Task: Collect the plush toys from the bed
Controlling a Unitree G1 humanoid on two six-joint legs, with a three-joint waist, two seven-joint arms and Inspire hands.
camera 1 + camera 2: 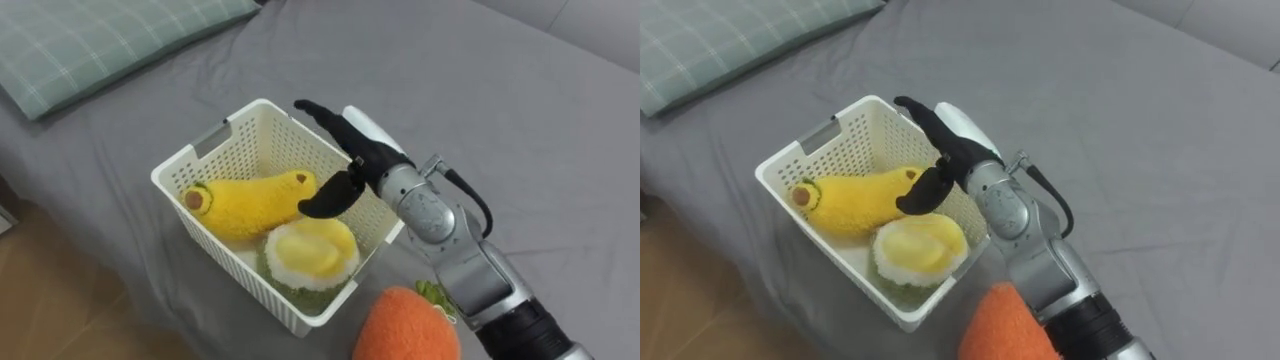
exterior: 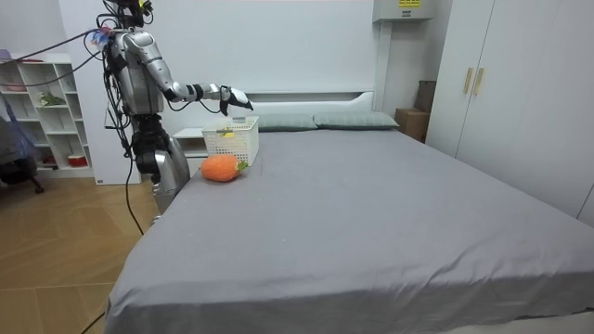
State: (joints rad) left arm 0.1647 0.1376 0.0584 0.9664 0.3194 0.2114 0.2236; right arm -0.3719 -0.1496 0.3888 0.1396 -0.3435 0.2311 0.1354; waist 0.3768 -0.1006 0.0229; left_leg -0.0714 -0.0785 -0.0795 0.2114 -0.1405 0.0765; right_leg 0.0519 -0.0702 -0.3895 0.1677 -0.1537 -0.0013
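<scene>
- Hovering above the white basket (image 1: 250,285), your robot's right hand (image 1: 365,165) shows straight, slightly spread fingers holding nothing.
- Inside the white basket lie a yellow banana toy (image 1: 250,200) and a round yellow toy (image 1: 310,250).
- An orange toy (image 1: 405,325) rests on the grey bed (image 1: 500,100), just beside it.

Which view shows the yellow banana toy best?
The left eye view: the banana toy lies nearly whole in the white basket. The right eye view shows the same; the room view, a tiny yellow patch.
</scene>
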